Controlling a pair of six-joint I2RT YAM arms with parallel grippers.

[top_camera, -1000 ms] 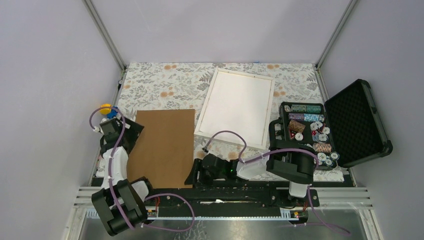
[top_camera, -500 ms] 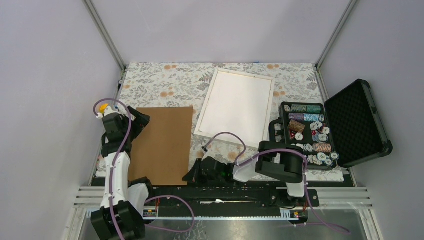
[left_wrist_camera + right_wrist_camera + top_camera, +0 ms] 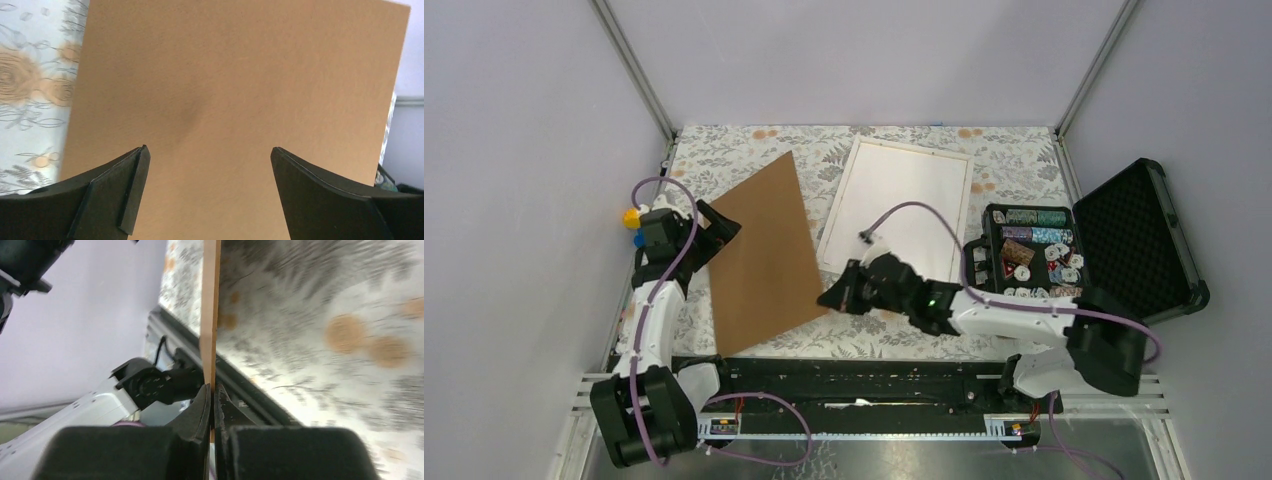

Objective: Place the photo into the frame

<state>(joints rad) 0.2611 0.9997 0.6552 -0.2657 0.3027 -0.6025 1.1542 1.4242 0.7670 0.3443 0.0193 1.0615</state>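
No writing, label, brand or number can be read on anything here.

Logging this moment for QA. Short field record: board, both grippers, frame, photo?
frame: flat on the cloth, no gripper on it
backing board: tilted, left of the frame
right gripper: shut on the board's right edge
left gripper: open, at the board's left edge
photo: not visible in any view
chip case: open, right of the frame
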